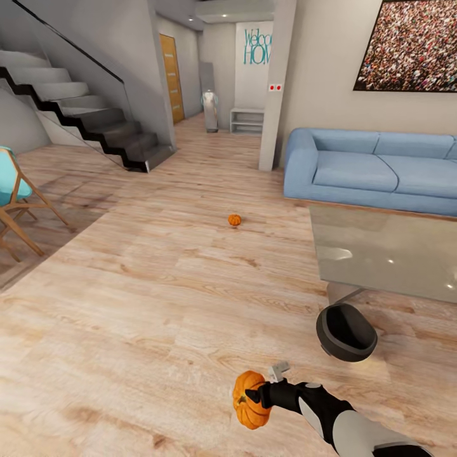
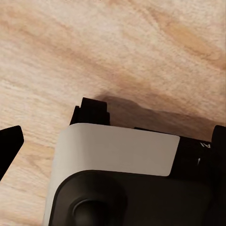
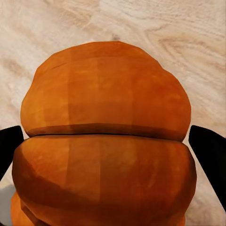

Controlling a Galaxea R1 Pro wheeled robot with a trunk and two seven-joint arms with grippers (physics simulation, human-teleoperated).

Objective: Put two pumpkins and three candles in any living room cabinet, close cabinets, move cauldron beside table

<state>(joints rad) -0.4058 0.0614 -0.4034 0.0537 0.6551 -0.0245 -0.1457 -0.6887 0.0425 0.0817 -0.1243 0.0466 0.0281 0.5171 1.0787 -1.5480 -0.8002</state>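
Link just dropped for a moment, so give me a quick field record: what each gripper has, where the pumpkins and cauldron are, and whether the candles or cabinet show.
right gripper: shut on held pumpkin, above the wood floor
left gripper: state cannot be told
second pumpkin: on floor, in front of blue sofa
cauldron: on floor, upright, beside glass table
candles, cabinet: not spotted

blue sofa (image 1: 374, 168) behind the glass table (image 1: 387, 254); stairs (image 1: 95, 120) and turquoise chair (image 1: 16, 200) well apart from it.
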